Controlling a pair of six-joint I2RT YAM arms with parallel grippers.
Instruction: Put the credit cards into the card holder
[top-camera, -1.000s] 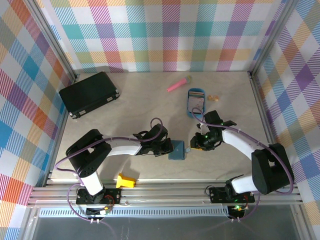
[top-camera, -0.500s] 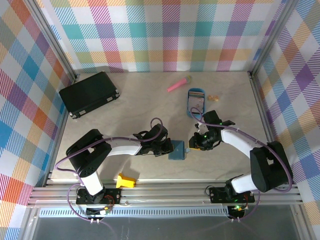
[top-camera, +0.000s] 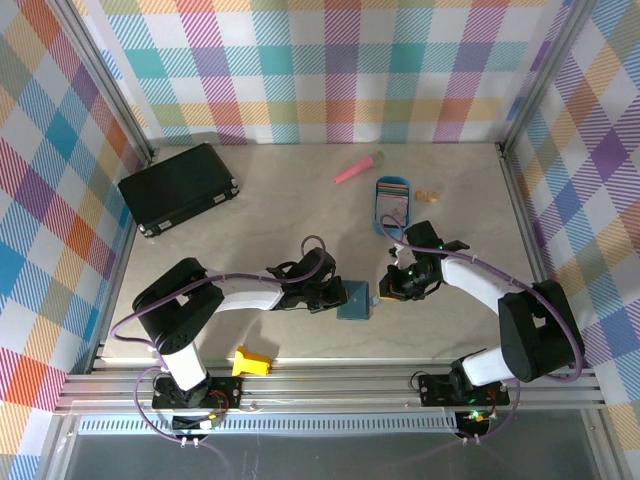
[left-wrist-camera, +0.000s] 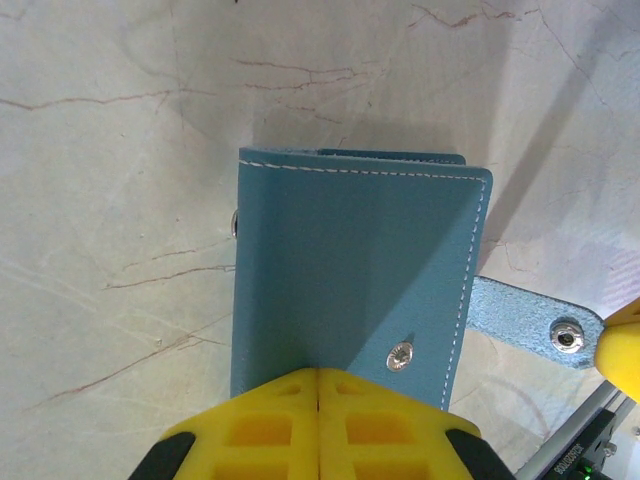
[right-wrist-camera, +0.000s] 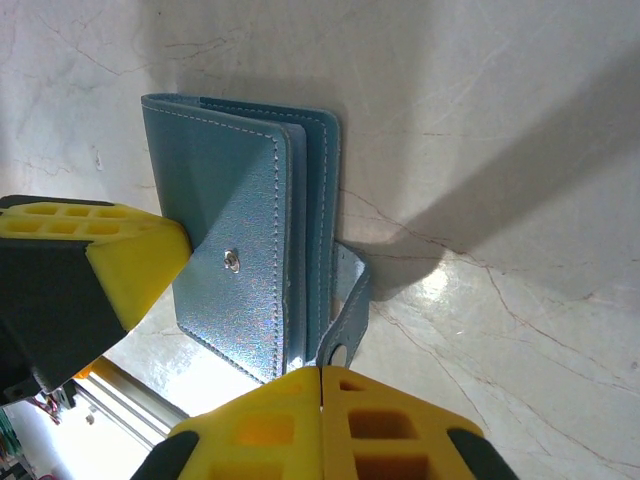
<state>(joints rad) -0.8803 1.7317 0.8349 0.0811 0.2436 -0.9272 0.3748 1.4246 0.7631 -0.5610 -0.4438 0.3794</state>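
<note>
The teal card holder (top-camera: 355, 299) lies closed on the table between my two grippers, its snap tab (left-wrist-camera: 530, 318) hanging loose to the right. My left gripper (left-wrist-camera: 318, 372) is shut, and its yellow tips rest on the holder's (left-wrist-camera: 350, 270) left side. My right gripper (right-wrist-camera: 320, 370) is shut too, with its tips against the end of the tab (right-wrist-camera: 345, 320). I see nothing between its fingers. The holder (right-wrist-camera: 240, 230) fills the middle of the right wrist view. Credit cards (top-camera: 393, 203) lie in a blue oval tray (top-camera: 391, 181) further back.
A black case (top-camera: 178, 187) sits at the back left. A pink object (top-camera: 358, 167) and a small tan piece (top-camera: 428, 195) lie near the tray. A yellow block (top-camera: 252, 361) rests by the front rail. The enclosure's metal posts stand at the table's sides.
My right gripper's fingers have closed at the snap tab and it has edged slightly. The left arm and the card holder have stayed still.
</note>
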